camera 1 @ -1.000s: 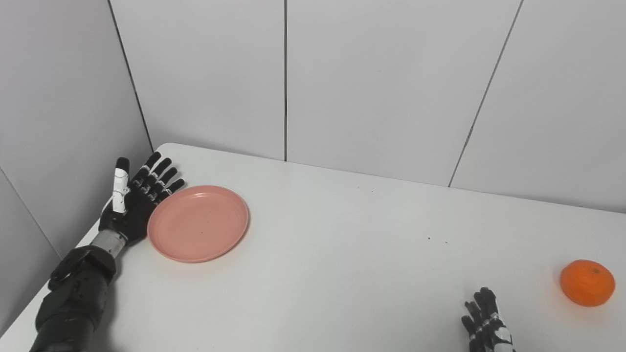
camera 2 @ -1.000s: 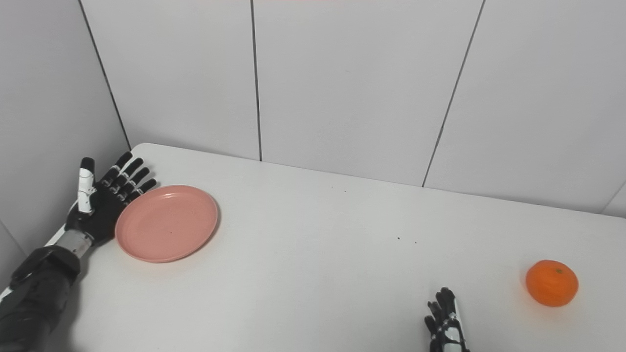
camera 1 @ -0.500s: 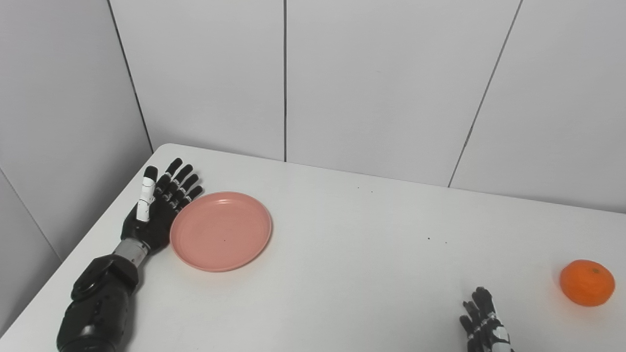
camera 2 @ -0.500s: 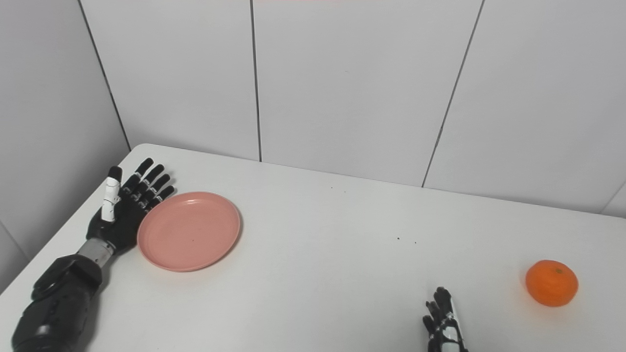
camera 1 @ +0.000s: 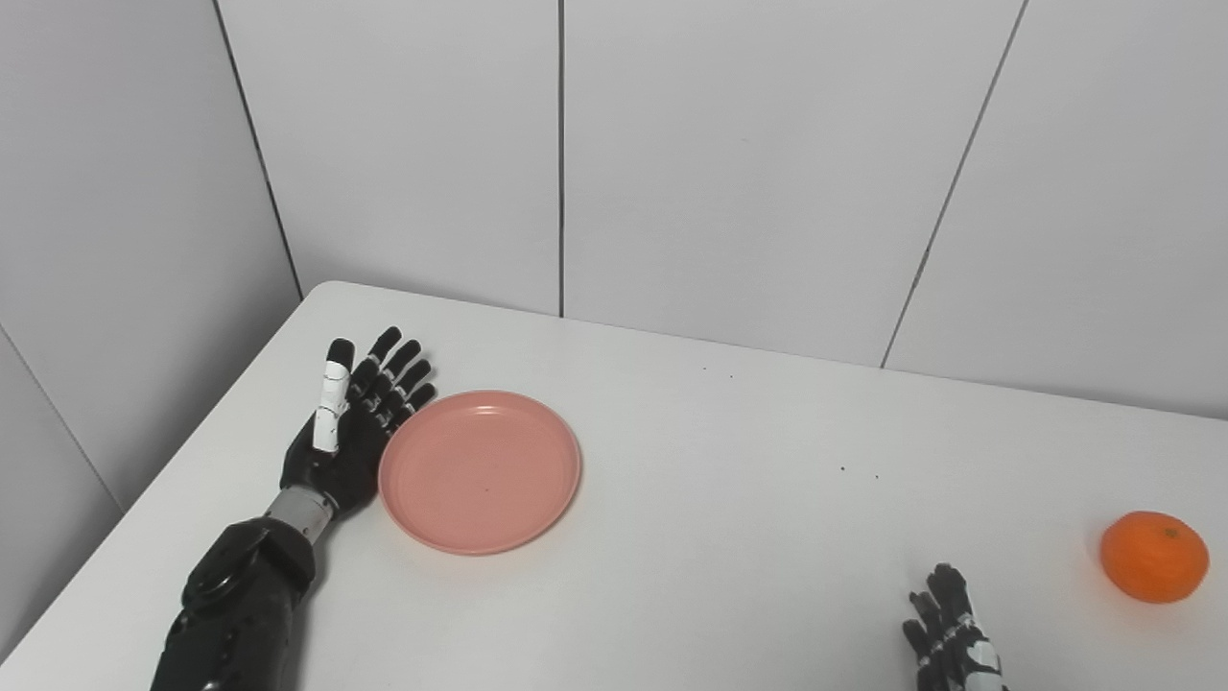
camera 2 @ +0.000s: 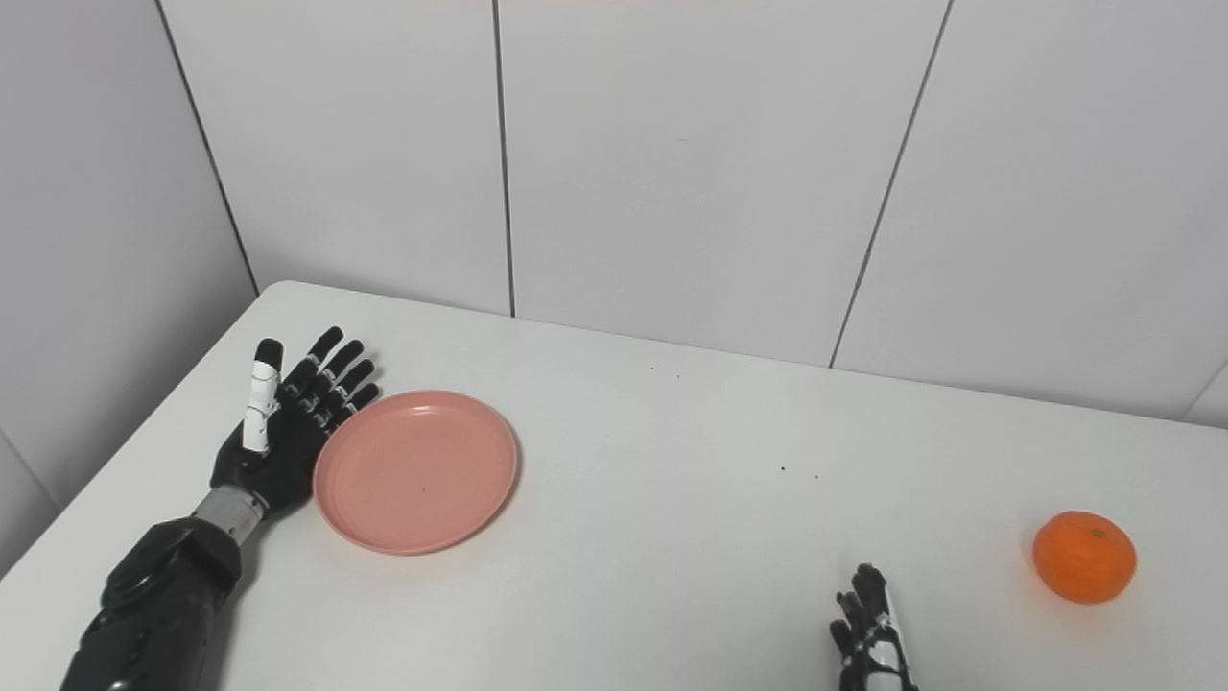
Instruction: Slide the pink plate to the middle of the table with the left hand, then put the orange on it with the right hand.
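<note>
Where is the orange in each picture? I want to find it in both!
Left eye view: the orange sits low at the far right, almost at the picture's edge.
Right eye view: the orange sits low on the right, a bit further in from the edge.
Shared landmark: the right hand pokes up from the bottom edge, just left of the orange.

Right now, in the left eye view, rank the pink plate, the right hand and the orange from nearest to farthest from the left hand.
1. Pink plate: its rim is against the left hand, on that hand's right.
2. Right hand: across the table, at the bottom edge.
3. Orange: far right.
</note>
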### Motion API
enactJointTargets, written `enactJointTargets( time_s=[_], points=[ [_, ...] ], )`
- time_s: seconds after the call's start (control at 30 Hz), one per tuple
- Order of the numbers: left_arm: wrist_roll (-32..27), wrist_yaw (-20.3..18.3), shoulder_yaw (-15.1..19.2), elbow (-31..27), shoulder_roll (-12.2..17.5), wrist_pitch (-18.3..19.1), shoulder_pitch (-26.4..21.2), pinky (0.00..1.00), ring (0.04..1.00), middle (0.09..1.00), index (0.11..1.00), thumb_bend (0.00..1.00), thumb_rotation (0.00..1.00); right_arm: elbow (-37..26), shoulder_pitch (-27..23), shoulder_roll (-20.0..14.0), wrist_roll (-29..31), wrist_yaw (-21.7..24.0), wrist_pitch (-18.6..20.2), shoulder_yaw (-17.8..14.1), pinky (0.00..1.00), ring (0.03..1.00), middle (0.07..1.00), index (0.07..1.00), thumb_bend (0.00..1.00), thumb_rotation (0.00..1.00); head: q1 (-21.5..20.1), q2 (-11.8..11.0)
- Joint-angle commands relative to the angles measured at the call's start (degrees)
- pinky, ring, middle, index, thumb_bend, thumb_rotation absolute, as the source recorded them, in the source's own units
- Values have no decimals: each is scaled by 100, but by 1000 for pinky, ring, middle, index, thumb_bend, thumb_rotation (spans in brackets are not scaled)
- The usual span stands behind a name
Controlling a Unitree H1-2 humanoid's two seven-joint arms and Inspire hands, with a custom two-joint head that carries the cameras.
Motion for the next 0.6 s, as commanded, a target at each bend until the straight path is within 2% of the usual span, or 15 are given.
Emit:
enactJointTargets(
  time_s=[0.0,0.4,0.57],
  points=[
    [46,185,-79,-167,-140,289,116,1000,994,997,1000,981,784,136,574,-155,16,-17,636,67,1000,1000,999,968,735,1000,-3,8],
    [10,566,-198,-719,-553,551,268,1000,1000,1000,1000,969,813,48,611,-123,-19,-85,670,150,1000,1000,1000,975,723,1000,-102,62],
    [-1,661,-224,-819,-680,624,263,1000,1000,993,1000,961,826,-2,643,-70,-139,-168,579,193,1000,995,1000,966,722,1000,-293,139]
  ],
)
